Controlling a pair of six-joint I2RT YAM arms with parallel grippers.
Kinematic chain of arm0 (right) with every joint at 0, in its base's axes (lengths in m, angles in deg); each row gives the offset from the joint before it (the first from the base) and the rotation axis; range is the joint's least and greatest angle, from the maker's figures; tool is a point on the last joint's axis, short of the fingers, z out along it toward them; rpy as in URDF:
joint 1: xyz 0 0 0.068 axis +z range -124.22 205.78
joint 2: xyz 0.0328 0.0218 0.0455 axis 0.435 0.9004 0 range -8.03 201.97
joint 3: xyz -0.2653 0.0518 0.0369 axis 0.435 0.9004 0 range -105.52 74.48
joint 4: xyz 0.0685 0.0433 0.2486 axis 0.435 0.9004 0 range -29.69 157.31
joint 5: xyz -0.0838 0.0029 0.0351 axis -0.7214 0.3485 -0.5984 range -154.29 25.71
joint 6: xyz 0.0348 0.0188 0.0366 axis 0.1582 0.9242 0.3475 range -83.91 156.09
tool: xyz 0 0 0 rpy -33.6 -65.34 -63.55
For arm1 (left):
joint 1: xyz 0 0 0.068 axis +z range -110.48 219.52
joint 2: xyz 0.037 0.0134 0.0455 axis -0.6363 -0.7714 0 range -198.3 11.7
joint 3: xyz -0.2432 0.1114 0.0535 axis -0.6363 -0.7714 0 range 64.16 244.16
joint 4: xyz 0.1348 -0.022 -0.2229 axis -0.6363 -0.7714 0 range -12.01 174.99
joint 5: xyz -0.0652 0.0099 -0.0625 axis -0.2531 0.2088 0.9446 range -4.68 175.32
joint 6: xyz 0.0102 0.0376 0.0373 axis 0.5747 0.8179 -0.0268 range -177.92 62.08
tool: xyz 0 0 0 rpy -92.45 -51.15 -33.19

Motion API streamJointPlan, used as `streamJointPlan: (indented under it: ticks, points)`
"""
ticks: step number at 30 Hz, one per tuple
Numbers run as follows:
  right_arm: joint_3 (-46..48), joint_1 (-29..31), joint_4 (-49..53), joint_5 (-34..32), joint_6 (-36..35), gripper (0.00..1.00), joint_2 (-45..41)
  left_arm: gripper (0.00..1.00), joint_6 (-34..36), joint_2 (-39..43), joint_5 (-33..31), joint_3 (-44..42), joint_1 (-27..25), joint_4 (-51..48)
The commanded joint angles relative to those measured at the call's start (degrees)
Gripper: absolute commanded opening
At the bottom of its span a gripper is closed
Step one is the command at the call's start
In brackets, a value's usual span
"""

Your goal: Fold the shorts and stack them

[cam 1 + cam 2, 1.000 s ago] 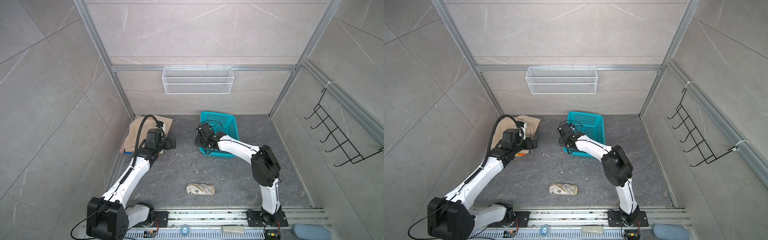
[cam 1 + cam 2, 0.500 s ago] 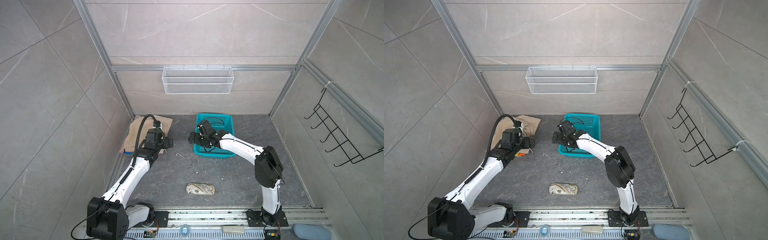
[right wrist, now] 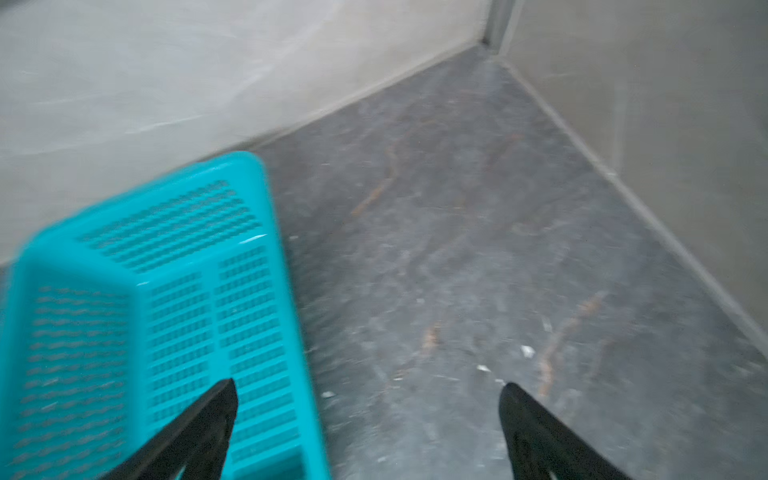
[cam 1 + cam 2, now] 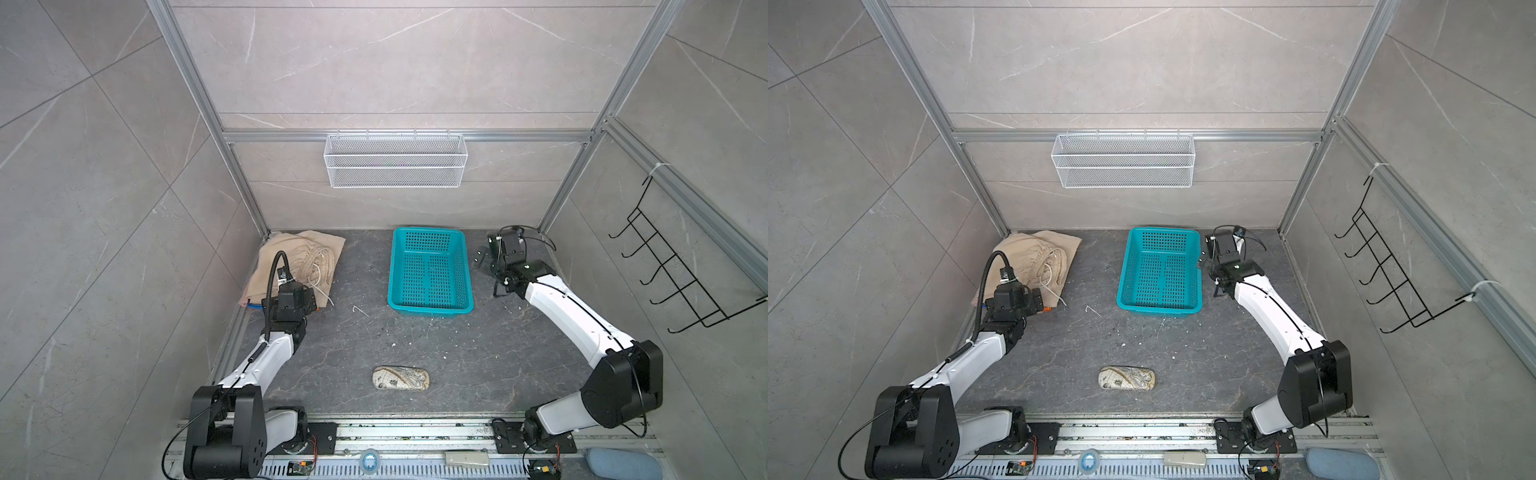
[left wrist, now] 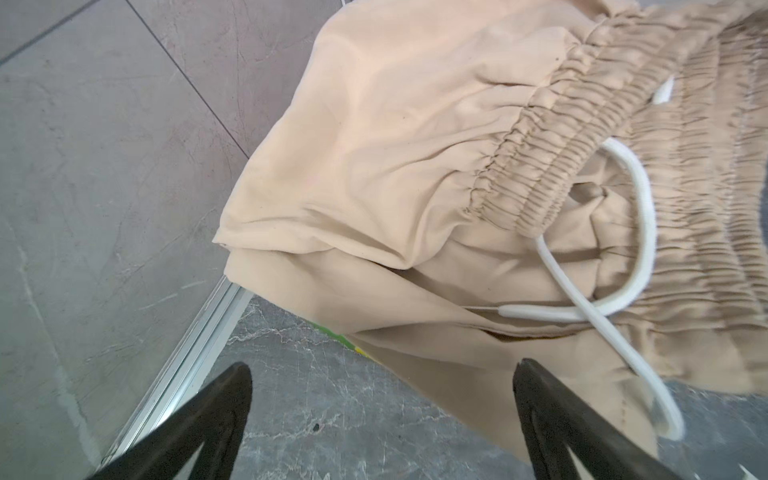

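Trouble lies in the loose white drawstring (image 5: 642, 195) across the beige gathered-waist cloth shorts (image 5: 395, 145), bunched in the far left corner: your left gripper (image 5: 382, 368), spread and empty at their near hem, could pinch cord instead of cloth. Your right gripper (image 3: 366, 384), also spread and empty, sits beside the teal perforated plastic basket (image 4: 430, 308), well apart.

**Beige, teal and grey**

The shorts (image 4: 291, 253) are plain beige with a white drawstring (image 5: 642, 199). The basket (image 4: 430, 307) is teal, grid-perforated. The pouch (image 4: 401, 378) is cream with dark print. The floor (image 4: 478, 353) is dark grey, marbled white.
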Motion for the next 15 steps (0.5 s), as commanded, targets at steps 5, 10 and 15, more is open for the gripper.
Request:
streamJointPlan:
  ticks: [5,10,15]
  points:
    - [13.25,0.29,-7.84,-27.79,-4.01,0.99,-5.08,1.00,1.42,-8.76,3.71,-2.77,0.30,16.02]
    - [18.66,0.25,-13.21,-33.57,-7.86,0.99,-4.90,1.00,4.34,-9.34,7.10,-2.70,-0.30,17.13]
    - [22.06,0.38,-14.36,-33.41,-6.01,0.99,-4.84,1.00,2.82,-11.32,9.94,-10.59,2.81,33.63]
